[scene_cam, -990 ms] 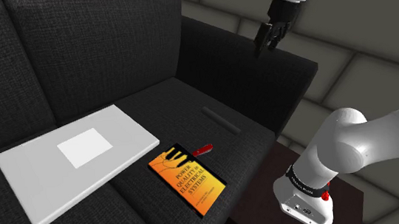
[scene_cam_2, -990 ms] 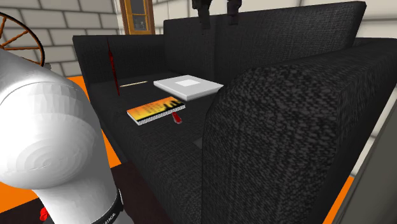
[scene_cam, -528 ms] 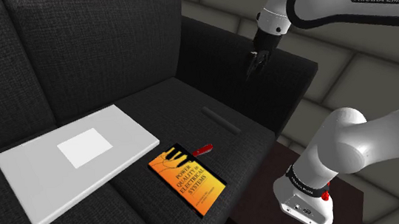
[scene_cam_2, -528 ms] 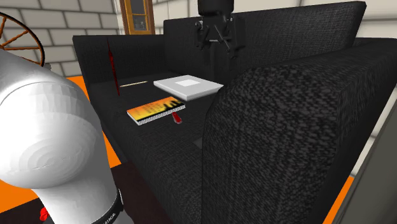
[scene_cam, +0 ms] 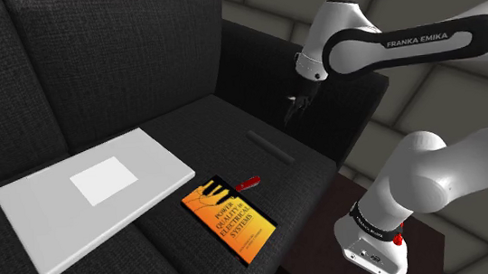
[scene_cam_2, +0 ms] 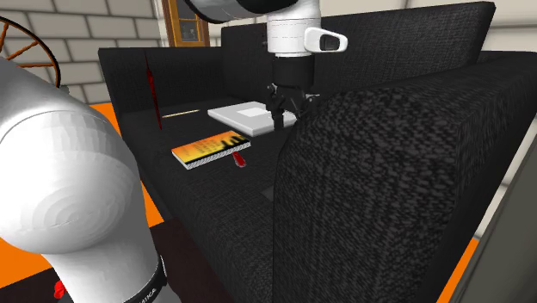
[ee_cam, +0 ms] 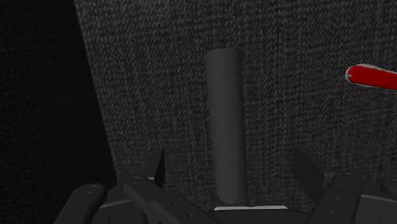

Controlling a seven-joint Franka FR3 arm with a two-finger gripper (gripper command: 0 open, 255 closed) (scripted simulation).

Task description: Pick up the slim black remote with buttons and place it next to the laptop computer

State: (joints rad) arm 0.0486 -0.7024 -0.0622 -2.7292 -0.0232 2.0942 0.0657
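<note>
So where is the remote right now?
In the shoulder view the remote lies on the sofa seat, between the red tool and the armrest, with the open hand above it, not touching.

A black woven-fabric sofa (scene_cam: pixel 109 71) spreads beneath the claw (scene_cam: pixel 296 111), its armrest close beside the claw and a grey stone-block wall (scene_cam: pixel 451 86) beyond. Away from the claw, toward the seat's front edge, a book (scene_cam: pixel 229 220) with an orange and yellow cover lies flat. A small red-handled tool (scene_cam: pixel 249 182) rests between claw and book, just beside the book's corner. Well apart from the claw, a thin pale stick (scene_cam_2: pixel 181 113) lies on the seat.
</note>
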